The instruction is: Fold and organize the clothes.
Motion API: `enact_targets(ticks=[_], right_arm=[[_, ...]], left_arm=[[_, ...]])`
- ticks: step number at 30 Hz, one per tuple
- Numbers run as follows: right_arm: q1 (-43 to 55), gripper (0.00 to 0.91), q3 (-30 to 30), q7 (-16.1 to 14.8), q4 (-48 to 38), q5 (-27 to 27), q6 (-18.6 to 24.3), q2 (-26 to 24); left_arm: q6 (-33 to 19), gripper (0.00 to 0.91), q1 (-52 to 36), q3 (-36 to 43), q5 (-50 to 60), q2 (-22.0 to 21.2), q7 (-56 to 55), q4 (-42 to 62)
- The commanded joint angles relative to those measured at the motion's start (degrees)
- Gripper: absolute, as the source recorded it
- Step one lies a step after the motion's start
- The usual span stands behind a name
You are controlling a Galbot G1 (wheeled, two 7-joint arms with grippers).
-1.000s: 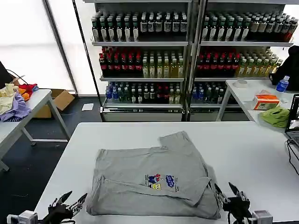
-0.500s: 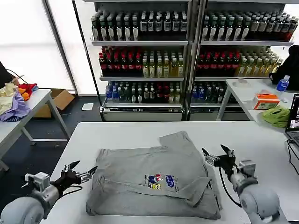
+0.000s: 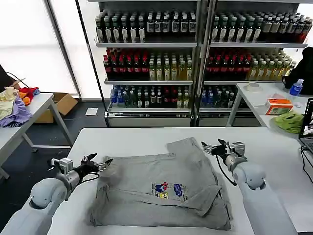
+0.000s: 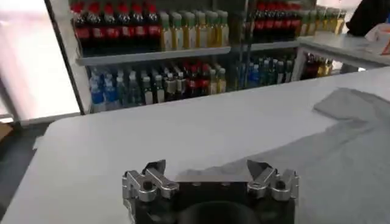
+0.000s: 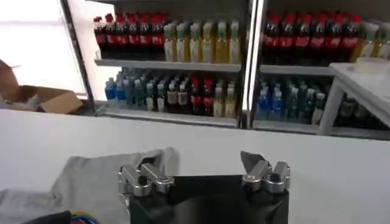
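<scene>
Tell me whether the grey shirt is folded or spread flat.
Partly folded: the grey shirt lies on the white table, its lower edge doubled over beside the chest print, one sleeve still out.

Head camera looks down; wrist cameras, seemingly low, share shelves (image 3: 195, 49).

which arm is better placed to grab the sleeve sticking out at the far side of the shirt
Right. The right gripper, open, hovers just beside that sleeve; the left gripper sits at the grey shirt's opposite edge.
</scene>
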Motion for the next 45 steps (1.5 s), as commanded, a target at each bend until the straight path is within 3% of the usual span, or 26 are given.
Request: enact_targets(ticks=[1,6,7,8,12,13,15,16,18,21,27,33,45], right_arm=[[7.93,0.907,-5.02,-0.75,-12.1,-0.71,-0.29,3.9],[9.38,0.897,-6.1,-0.78,-14.31,-1.32,-0.26,5.33],[9.47,0.524,-6.1,-0.74,-14.46,-1.34,-0.25,5.51],[9.6,0.242,-6.07,-0.68,-14.81,-1.3,-0.26,5.79],[9.38,0.0,-6.65,-0.81,-15.55,-1.31,-0.27,5.84],[9.23,0.0,-6.77,-0.83,-15.69,-1.37,-0.25,5.78],[8.97,0.0,-6.87,-0.7,-15.69,-1.2,-0.26,5.8],[8.72,0.0,-6.99,-0.77,-15.43,-1.02,-0.26,5.78],[8.46,0.0,-7.09,-0.61,-15.04,-0.78,-0.26,5.8],[8.23,0.0,-7.1,-0.08,-14.41,0.38,-0.27,5.98],[7.8,0.0,-7.18,0.4,-12.98,1.68,-0.24,6.36],[7.26,0.0,-7.11,1.55,-10.18,4.96,-0.26,6.11],[3.68,0.0,-3.31,6.29,1.12,13.89,-0.34,3.77]], left_arm=[[-0.42,0.907,-7.7,5.89,1.36,-0.72,0.58,8.57],[-0.26,0.907,-6.23,5.54,1.34,-0.43,0.73,7.78],[-0.25,0.907,-5.86,5.45,1.33,-0.39,0.81,7.6],[-0.26,0.826,-5.56,5.3,1.34,-0.37,0.84,7.4],[-0.38,0.695,-3.31,4.45,1.43,-0.64,1.13,6.73],[-0.49,0.665,-2.83,4.23,1.65,-0.72,1.31,6.7],[-0.53,0.464,-2.11,3.99,1.7,-0.95,1.46,6.54],[-0.53,0.464,-1.84,3.89,1.69,-0.98,1.53,6.5],[-0.59,0.222,-1.31,3.63,1.71,-0.99,1.71,6.35],[-0.55,0.071,-0.59,3.21,1.72,-0.88,2.22,6.04],[-0.78,0.01,-0.88,3.01,1.45,-1.04,2.28,6.42],[-1.19,0.01,-2.48,3.82,0.61,-1.08,2.19,6.58],[-0.64,0.01,-1.92,1.31,-3.62,0.51,0.89,-1.47]])
